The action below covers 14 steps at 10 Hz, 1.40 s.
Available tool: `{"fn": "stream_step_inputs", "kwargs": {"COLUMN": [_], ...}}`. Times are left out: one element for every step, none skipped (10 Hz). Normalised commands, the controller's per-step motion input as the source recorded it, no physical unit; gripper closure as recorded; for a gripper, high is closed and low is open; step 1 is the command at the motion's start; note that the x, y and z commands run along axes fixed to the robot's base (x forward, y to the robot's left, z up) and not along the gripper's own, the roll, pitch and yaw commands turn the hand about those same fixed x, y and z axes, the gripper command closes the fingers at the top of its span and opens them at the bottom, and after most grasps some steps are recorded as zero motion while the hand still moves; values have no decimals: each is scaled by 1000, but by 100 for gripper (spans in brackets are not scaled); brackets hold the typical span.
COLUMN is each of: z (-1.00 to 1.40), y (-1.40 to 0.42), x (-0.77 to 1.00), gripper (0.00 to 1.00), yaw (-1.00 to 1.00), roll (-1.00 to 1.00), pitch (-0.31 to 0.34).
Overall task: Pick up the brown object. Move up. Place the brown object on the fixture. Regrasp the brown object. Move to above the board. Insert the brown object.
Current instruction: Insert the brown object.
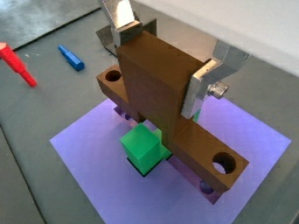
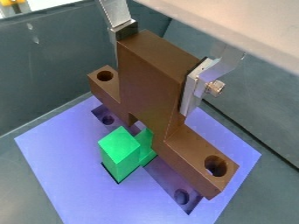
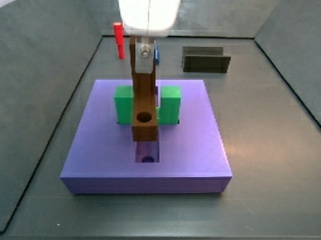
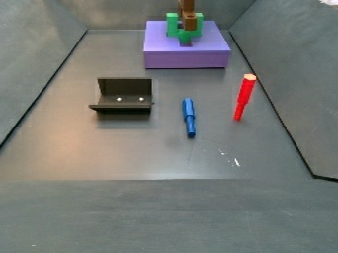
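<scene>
I judge I am at the insert step: my gripper (image 2: 158, 57), above the board (image 3: 189, 141) near the table's far edge, is clamped on the brown object (image 3: 143, 94), which is held upright over the groove, so next I must press straight down.

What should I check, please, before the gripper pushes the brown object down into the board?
1. Gripper shut on the brown object: ok.
2. Brown object upright over the board in a side view: ok.
3. Its lower end at the green block, in line with the groove: ok.
4. Fully seated: not yet.
5. Fixture, blue piece and red piece lying away from the board: ok.
</scene>
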Motion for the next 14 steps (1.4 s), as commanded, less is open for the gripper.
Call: {"fn": "stream_step_inputs", "kwargs": {"z": [-234,-214,-189,-223,-240,-280,-323,-271,-177,-103,-46,-40,-40,-26], "y": [-51,-40,-83,-63,-3,0,6,23,0,0,0,0,-26,-46], "x": [83,86,160,183,160,120,80,0,-6,-31,-3,0,0,0], "gripper": [100,100,100,100,100,100,100,100,100,100,100,100,100,100], "yaw": [-94,-91,-69,-66,-77,-109,-151,-143,-86,-66,-37,-6,0,0], "roll": [0,10,1,24,66,100,143,133,31,0,0,-13,-24,-34], "pitch": [41,36,24,20,26,17,13,9,0,0,0,0,0,0]}}
